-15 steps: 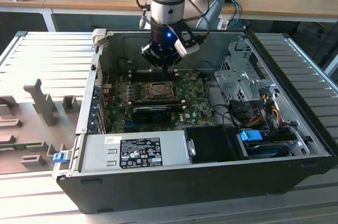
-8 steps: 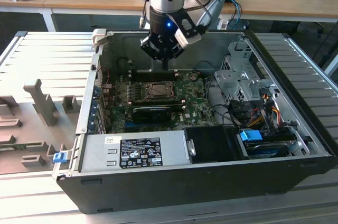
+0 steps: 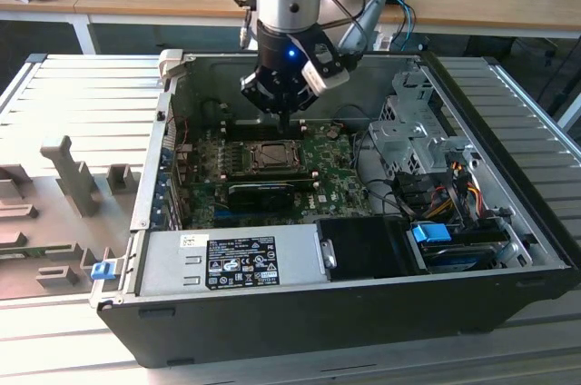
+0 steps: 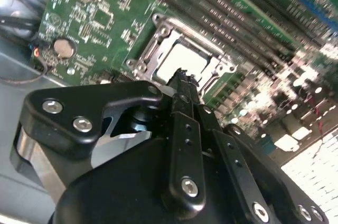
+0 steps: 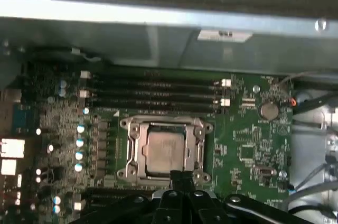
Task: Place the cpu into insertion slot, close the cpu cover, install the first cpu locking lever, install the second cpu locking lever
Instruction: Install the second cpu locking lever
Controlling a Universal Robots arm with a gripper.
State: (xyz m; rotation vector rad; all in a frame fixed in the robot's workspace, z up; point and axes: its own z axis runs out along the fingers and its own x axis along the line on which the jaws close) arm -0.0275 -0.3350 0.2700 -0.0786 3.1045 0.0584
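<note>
In the exterior view my black claw (image 3: 283, 122) hangs inside the open black computer case (image 3: 508, 285), just above the square silver-rimmed insertion slot (image 3: 269, 157). In the first wrist view the pale grey square cpu (image 5: 165, 152) lies in that slot, the silvery cpu cover (image 5: 199, 147) framing it. In the second wrist view the claw's fingers (image 4: 182, 84) look pressed together, holding nothing.

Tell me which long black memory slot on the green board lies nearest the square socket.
The last long black memory slot, directly beside the silvery square socket; the other slots lie farther off.
</note>
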